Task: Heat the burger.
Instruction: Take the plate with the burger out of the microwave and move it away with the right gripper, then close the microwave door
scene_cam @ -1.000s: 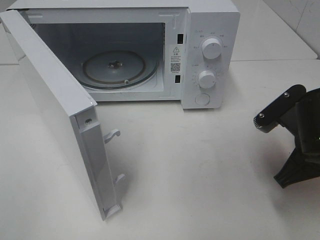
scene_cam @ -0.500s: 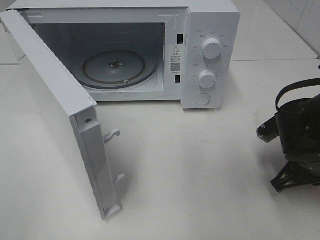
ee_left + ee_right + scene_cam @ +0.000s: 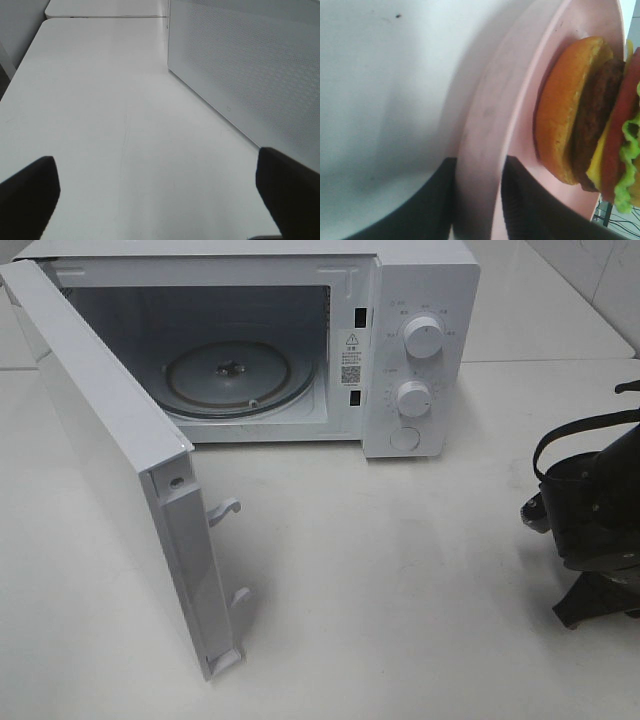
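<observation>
Right gripper (image 3: 477, 200) straddles one pink plate's (image 3: 490, 125) rim, carrying one burger (image 3: 590, 120); left gripper (image 3: 157, 192) gapes wide.

Microwave (image 3: 420, 350) mouth: door (image 3: 120, 470) swung wide, cavity open to the front, only the glass turntable (image 3: 240, 375) inside.
Door: juts forward on the left, walling that side.
Surface (image 3: 400, 570): bare between microwave and right arm (image 3: 595, 510).

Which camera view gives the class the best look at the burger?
The right wrist view. There the burger sits at the right edge of the frame on the pink plate, with bun, patty, cheese and lettuce all visible. The exterior high view shows only the microwave and the right arm; the left wrist view shows bare table. Neither shows the burger.
</observation>
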Robot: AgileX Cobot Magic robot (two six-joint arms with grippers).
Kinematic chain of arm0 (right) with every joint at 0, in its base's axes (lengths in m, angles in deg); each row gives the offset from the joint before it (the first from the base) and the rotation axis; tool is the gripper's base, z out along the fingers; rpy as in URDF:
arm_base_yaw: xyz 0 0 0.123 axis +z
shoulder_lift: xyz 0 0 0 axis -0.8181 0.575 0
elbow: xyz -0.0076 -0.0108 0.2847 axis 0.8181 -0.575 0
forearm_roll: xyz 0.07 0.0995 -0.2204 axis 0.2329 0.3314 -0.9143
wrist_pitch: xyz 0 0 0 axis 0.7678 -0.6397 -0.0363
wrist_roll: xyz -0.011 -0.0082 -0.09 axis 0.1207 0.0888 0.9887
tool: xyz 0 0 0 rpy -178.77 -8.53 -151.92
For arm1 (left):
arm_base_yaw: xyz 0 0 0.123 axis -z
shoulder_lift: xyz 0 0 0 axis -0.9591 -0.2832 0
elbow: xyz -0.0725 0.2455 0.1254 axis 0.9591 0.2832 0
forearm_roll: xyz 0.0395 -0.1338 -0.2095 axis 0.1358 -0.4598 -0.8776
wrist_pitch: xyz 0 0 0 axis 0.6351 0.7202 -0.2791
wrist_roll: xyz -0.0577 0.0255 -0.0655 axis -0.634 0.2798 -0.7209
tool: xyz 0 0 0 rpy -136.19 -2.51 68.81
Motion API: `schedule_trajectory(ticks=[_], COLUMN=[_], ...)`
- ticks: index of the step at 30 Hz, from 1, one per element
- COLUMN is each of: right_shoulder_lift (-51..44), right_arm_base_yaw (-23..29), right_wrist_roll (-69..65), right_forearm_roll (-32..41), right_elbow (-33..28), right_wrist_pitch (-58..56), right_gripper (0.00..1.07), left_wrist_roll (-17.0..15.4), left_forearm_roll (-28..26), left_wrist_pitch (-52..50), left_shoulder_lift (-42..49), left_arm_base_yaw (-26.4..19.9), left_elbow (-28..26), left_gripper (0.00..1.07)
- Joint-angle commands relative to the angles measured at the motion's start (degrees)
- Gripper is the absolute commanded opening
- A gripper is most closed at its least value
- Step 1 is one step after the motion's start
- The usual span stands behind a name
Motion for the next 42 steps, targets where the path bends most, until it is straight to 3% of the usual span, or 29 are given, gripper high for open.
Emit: schedule_trajectory(ticks=[1,4,15,23,25,33,42], right_shoulder_lift=[-0.2,-1.4,-10.7,-18.6,-22.9,-31.3,-36.2], right_arm_base_yaw=[-0.1,-0.1,-0.1,-0.1,-0.1,-0.1,-0.1], right_wrist_roll=[-0.3,1.2,8.7,17.6,26.8,46.4,63.5], right_forearm_roll=[0.7,2.6,9.9,19.3,25.1,36.2,46.0], right_elbow=[0.5,0.5,0.5,0.5,0.5,0.5,0.5], right_wrist_pitch=[-2.1,-2.1,-1.0,4.3,8.8,17.1,16.5], right_gripper=[0.49,0.54,0.54,0.54,0.54,0.54,0.54], left_wrist_roll=[-0.2,-0.2,-0.2,-0.2,-0.2,-0.2,-0.2], left_forearm_roll=[-0.1,-0.1,-0.1,-0.1,-0.1,-0.1,-0.1], left_wrist_pitch=[-0.9,-0.9,-0.9,-0.9,-0.9,-0.9,-0.9], left_shoulder_lift=[1.0,1.0,1.0,1.0,1.0,1.0,1.0], left_arm_base_yaw=[0.0,0.0,0.0,0.0,0.0,0.0,0.0], left_elbow=[0.1,0.1,0.1,0.1,0.1,0.1,0.1], left_gripper=[1.00,1.00,1.00,1.00,1.00,1.00,1.00])
